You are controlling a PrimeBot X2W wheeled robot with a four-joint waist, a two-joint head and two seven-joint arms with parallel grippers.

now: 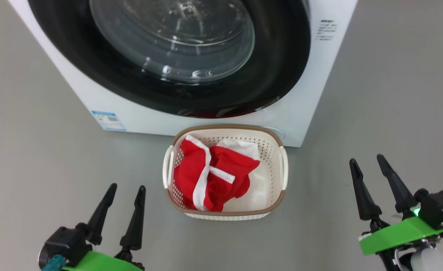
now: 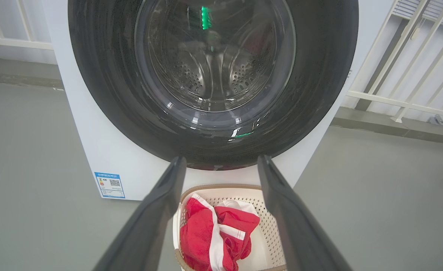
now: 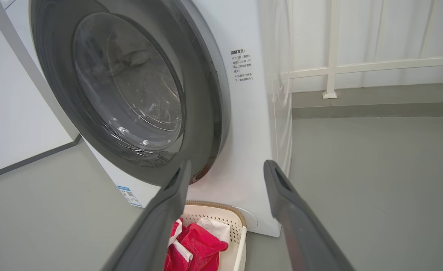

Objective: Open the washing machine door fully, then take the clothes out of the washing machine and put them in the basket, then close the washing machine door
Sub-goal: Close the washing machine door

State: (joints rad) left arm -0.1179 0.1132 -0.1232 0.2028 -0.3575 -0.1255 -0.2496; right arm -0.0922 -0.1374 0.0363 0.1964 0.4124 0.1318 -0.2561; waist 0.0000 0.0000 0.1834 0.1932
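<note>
- Floor: grey and bare on both sides of the basket and machine, so there is wide open room to left and right.
- Washing machine: white box at the top centre of the head view, its front facing the robot and its lower front edge just behind the basket.
- Washing machine door: black rim and glass bowl sit flat against the machine front, so it looks shut. The right wrist view shows the rim flush with no gap. Drum holes show through the glass in the left wrist view.
- White railing: stands behind the machine, well apart from both arms.
- Basket: upright on the floor, close to the machine's lower front edge and centred between the two grippers.
- Clothes: red and white heap inside the basket, mostly in its left half. Bare basket bottom shows at the right.
- Right gripper: at the lower right, well right of the basket. Its fingers point up the view and tilt a little left, spread wide, with nothing between them.
- Left gripper: at the lower left, lower in the view than the right one. Its fingers point up, leaning slightly right, spread wide and holding nothing, with a clear gap to the basket's left handle.
- Blue sticker: on the machine's lower left corner.
</note>
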